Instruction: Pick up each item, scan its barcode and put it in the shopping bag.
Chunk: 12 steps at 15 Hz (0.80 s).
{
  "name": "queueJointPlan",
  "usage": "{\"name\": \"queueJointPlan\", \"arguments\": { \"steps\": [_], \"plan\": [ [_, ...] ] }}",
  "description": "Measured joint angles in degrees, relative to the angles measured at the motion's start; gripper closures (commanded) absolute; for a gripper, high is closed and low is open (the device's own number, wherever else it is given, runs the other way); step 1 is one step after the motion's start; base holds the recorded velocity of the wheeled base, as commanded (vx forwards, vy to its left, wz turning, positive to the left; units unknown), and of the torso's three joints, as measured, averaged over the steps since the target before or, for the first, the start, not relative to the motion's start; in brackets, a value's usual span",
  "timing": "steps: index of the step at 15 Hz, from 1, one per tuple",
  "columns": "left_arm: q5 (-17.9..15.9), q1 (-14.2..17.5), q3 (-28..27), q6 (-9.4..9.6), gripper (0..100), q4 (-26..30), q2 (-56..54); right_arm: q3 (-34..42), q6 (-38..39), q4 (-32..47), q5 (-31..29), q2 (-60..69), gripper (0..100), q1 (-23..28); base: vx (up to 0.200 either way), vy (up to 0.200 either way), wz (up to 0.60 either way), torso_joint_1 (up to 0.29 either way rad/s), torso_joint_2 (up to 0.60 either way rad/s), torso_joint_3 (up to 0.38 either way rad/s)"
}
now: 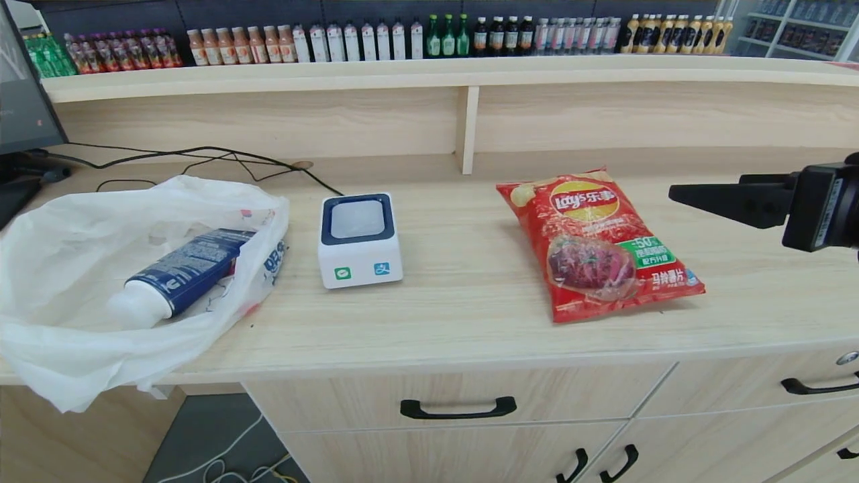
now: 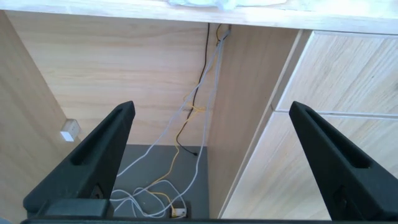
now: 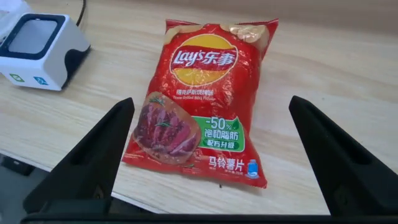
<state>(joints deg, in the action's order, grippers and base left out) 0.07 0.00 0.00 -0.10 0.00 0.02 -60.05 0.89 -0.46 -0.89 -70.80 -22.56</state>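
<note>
A red bag of chips (image 1: 597, 245) lies flat on the wooden counter (image 1: 470, 308), right of the white barcode scanner (image 1: 359, 240). The white plastic shopping bag (image 1: 80, 268) lies open at the counter's left end with a blue tube (image 1: 181, 272) inside it. My right gripper (image 1: 698, 196) hovers open to the right of the chips, above the counter; in the right wrist view its fingers (image 3: 93, 168) frame the chips bag (image 3: 205, 99), with the scanner (image 3: 38, 43) off to one side. My left gripper (image 2: 211, 162) is open below the counter, with nothing between its fingers.
A raised shelf (image 1: 463, 74) with an upright divider runs along the counter's back. Black cables (image 1: 201, 157) trail behind the shopping bag, and a monitor (image 1: 23, 87) stands at far left. Drawers with black handles (image 1: 458, 408) front the counter. Cables (image 2: 186, 143) hang in the recess under it.
</note>
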Motion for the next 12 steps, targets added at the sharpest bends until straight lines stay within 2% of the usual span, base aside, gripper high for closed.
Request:
{"name": "queueJointPlan", "arguments": {
  "steps": [4, 8, 12],
  "plan": [
    [0.0, 0.0, 0.0, 0.02, 0, 0.0, 0.0, -1.4, 0.9, 0.4, -3.4, -1.8, 0, -4.7, 0.000, 0.000, 0.00, 0.000, 0.00, 0.000],
    [0.0, 0.0, 0.0, 0.02, 0, 0.0, 0.0, -7.9, 0.9, 1.6, -10.5, -7.4, 0, -7.6, 0.000, 0.000, 0.00, 0.000, 0.00, 0.000],
    [0.0, 0.0, 0.0, 0.02, 0, 0.0, 0.0, -17.6, 0.8, 13.6, -14.2, -13.5, 0, -9.8, 0.000, 0.000, 0.00, 0.000, 0.00, 0.000]
  ]
}}
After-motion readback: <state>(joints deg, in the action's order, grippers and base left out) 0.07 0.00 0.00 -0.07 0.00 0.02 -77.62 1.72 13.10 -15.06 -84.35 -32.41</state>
